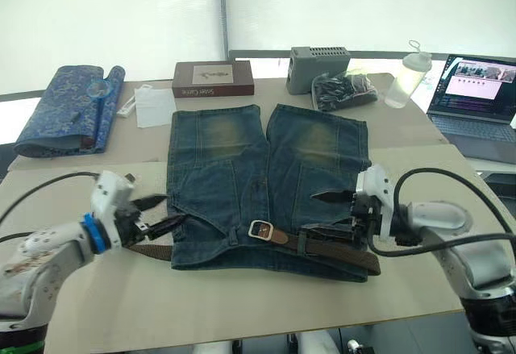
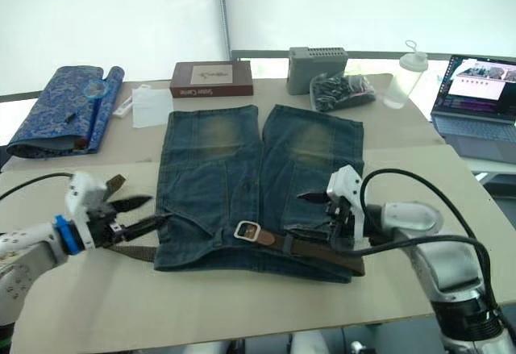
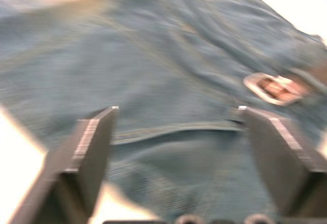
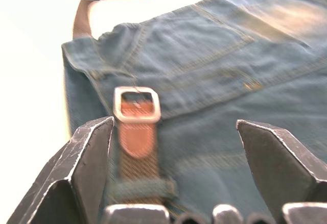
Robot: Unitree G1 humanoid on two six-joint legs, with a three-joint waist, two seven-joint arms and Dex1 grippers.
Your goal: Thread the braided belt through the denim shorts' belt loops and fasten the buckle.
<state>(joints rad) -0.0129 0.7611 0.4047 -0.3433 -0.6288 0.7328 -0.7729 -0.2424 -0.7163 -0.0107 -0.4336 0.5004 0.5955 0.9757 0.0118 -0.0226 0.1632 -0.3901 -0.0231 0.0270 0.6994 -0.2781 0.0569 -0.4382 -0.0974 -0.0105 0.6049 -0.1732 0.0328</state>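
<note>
Denim shorts (image 1: 266,185) lie flat at the centre of my frame on the beige table (image 1: 242,314), waistband toward the bottom edge. I see the braided belt (image 1: 339,249) running along that waistband under a belt loop (image 1: 302,243) right of centre — its buckle (image 1: 260,230) sits on the denim just below the middle, and the strap's other end pokes out past the shorts' left edge. My left gripper (image 1: 157,213) hovers at lower left by that edge, jaws spread apart with nothing between them. My right gripper (image 1: 332,211) sits over the waistband at lower right, jaws also wide apart, empty. A laptop (image 1: 476,96) glows at upper right.
</note>
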